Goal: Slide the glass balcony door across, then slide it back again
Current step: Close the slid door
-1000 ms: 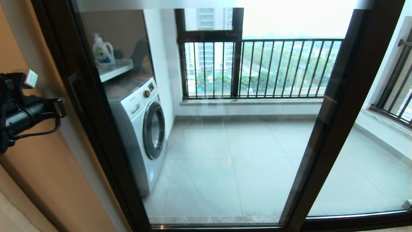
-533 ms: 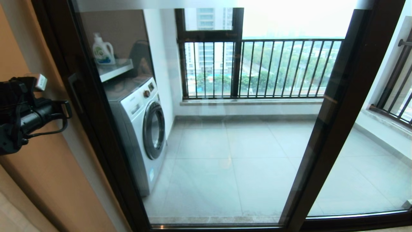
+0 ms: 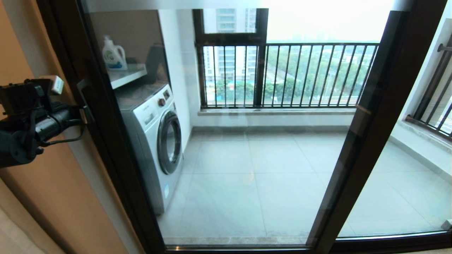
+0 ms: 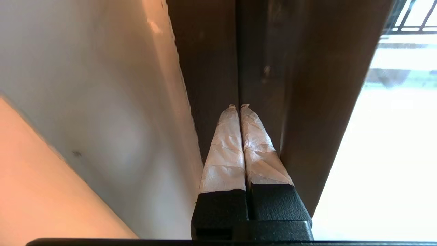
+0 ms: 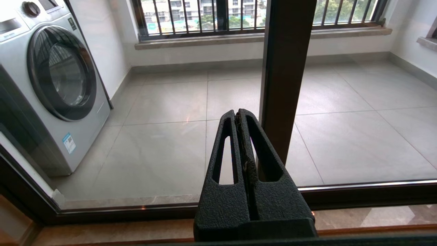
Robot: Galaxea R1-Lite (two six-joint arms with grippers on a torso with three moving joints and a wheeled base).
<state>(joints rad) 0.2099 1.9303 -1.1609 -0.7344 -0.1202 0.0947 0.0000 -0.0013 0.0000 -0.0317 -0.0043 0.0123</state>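
Note:
The glass balcony door (image 3: 109, 148) fills the head view, a clear pane in a dark brown frame. Its short bar handle (image 3: 81, 89) sits on the left upright. My left gripper (image 3: 87, 113) reaches in from the left and meets that upright at the handle's lower end. In the left wrist view the left gripper (image 4: 238, 106) is shut, its tape-wrapped fingertips (image 4: 227, 119) pressed at the seam beside the door's upright (image 4: 307, 102), holding nothing. My right gripper (image 5: 238, 112) is shut and empty, held low before the door's other upright (image 5: 286, 68); it is out of the head view.
A beige wall (image 3: 42, 197) borders the door on the left. Behind the glass stand a washing machine (image 3: 155, 141), a shelf with a detergent bottle (image 3: 113, 54), and a railed window (image 3: 289, 74). Another glass panel (image 3: 406, 183) is at right. The floor track (image 5: 368, 194) runs below.
My left arm has swung rightwards from the wall to the door's left upright, and its tip now meets the handle. The door has not visibly slid.

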